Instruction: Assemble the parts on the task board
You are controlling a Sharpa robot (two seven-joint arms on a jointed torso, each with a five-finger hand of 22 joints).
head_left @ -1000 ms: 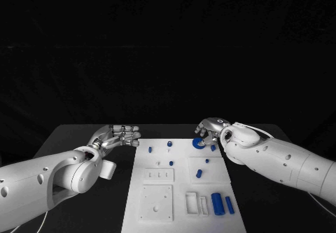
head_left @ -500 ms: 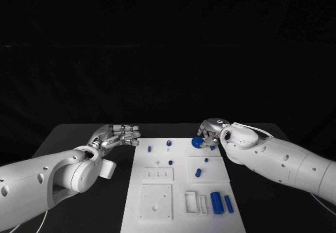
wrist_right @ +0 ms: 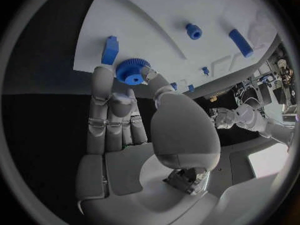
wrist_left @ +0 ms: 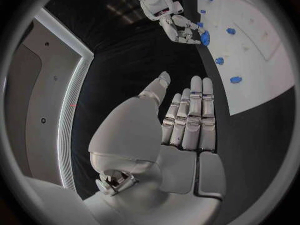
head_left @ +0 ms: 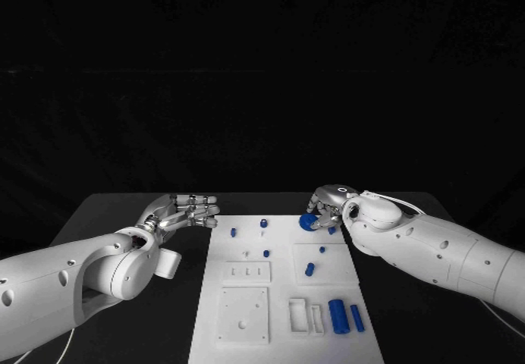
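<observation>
Black table [head_left: 131,208] carries the white plastic task board [head_left: 282,303]. Right hand [head_left: 324,206] now pinches the blue toothed gear [head_left: 309,221], tilted and lifted off the board's far right edge, ready for placing. Left hand [head_left: 188,211] idles, fingers extended, empty.

A black table [head_left: 131,212] fills the lower part of the head view, its far edge running across just below the middle of the frame. Behind it hangs a dark backdrop [head_left: 262,98] — plain black, faintly creased near the top.
</observation>
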